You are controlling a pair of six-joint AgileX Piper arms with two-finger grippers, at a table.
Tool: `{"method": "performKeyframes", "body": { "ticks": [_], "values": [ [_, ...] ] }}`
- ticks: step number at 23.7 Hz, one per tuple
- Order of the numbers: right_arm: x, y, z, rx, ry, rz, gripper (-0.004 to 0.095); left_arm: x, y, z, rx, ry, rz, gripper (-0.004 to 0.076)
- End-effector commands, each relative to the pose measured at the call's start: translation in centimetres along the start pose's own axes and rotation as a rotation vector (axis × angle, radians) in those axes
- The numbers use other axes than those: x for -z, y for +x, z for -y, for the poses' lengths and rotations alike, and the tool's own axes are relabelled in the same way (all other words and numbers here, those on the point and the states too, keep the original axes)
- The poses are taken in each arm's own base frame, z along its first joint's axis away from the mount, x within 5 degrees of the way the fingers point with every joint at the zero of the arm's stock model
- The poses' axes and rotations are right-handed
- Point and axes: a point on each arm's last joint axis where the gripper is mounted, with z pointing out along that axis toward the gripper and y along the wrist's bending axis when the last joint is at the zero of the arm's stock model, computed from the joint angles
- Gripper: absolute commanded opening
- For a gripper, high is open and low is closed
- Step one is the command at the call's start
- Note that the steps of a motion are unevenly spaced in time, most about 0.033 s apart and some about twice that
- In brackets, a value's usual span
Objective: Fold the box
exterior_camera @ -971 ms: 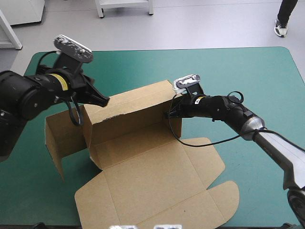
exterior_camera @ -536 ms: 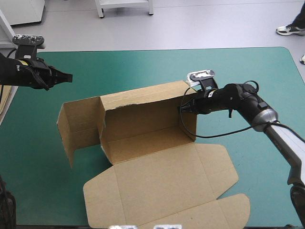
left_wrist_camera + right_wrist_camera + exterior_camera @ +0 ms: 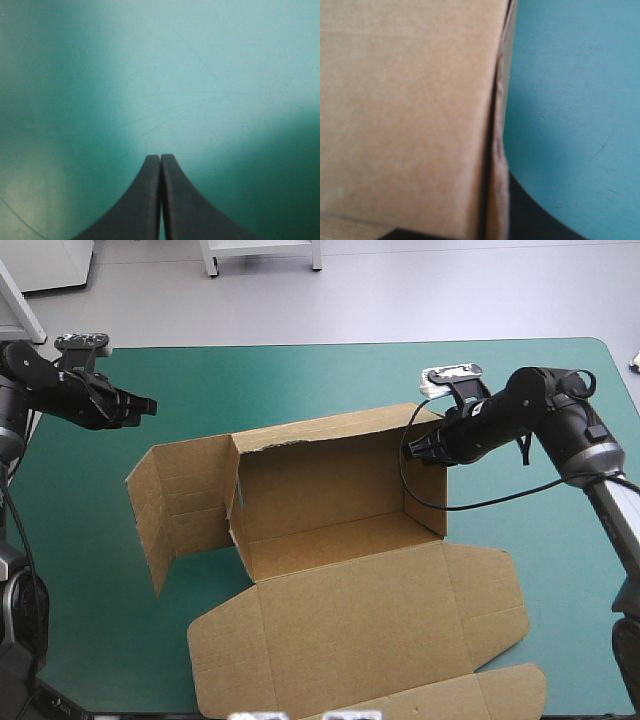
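The brown box (image 3: 330, 500) sits mid-table with its back wall and right side wall raised. Its left side panel (image 3: 180, 505) stands splayed outward, and the lid (image 3: 360, 630) lies flat toward the front. My right gripper (image 3: 415, 448) is shut on the top far corner of the right wall. In the right wrist view the brown board (image 3: 405, 110) fills the space by my right gripper (image 3: 495, 155), and one black finger (image 3: 530, 215) shows behind the wall's edge. My left gripper (image 3: 148, 406) hovers shut over the teal-green cover at the far left, apart from the box. Its fingers meet in a point (image 3: 160, 157).
Bare teal-green cover (image 3: 300, 380) lies between the box and the table's far edge, with more (image 3: 570, 580) to the right of the lid. The lid's front flaps (image 3: 500, 690) reach close to the table's front edge.
My right gripper has dragged the box to the right, still holding its corner. My left gripper let go of the back wall earlier and drew back to the far left, where it stays.
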Motion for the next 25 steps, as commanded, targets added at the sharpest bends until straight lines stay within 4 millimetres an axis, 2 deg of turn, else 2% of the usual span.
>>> {"method": "performKeyframes", "body": {
  "ticks": [1,7,9,11,14,17,21,23,25],
  "values": [
    [0.4,-0.5,-0.4,-0.014,-0.055,-0.037,0.0003,2.4,-0.9,0.9,-0.009,0.003,0.120,-0.0008],
    [-5.4,-2.3,1.4,-0.044,-0.062,-0.145,0.0003,2.4,-0.9,0.8,-0.009,0.002,0.124,-0.0008],
    [-6.4,-3.0,1.8,0.007,-0.057,-0.094,0.0003,2.4,-0.9,0.9,-0.009,0.003,0.121,-0.0008],
    [-6.5,-4.1,2.0,0.063,-0.032,0.022,0.0010,2.4,-0.8,0.9,-0.009,0.007,0.117,-0.0008],
    [-6.4,-4.6,2.1,0.085,-0.015,0.082,0.0068,2.4,-0.8,0.9,-0.009,0.010,0.108,-0.0008],
    [-6.4,-4.9,2.0,0.078,-0.031,0.106,0.0266,2.4,-0.7,0.9,-0.009,0.013,0.104,-0.0008],
    [-4.9,-5.5,1.5,0.075,-0.032,0.197,0.0498,2.4,-0.7,0.9,-0.009,0.013,0.104,-0.0008],
    [-3.9,-5.9,1.3,0.087,-0.023,0.233,0.0544,2.4,-0.7,0.9,-0.011,0.013,0.104,-0.0008],
    [-2.6,-6.4,1.0,0.104,-0.012,0.273,0.0545,2.4,-0.7,0.9,-0.011,0.013,0.104,-0.0008]
  ]
}}
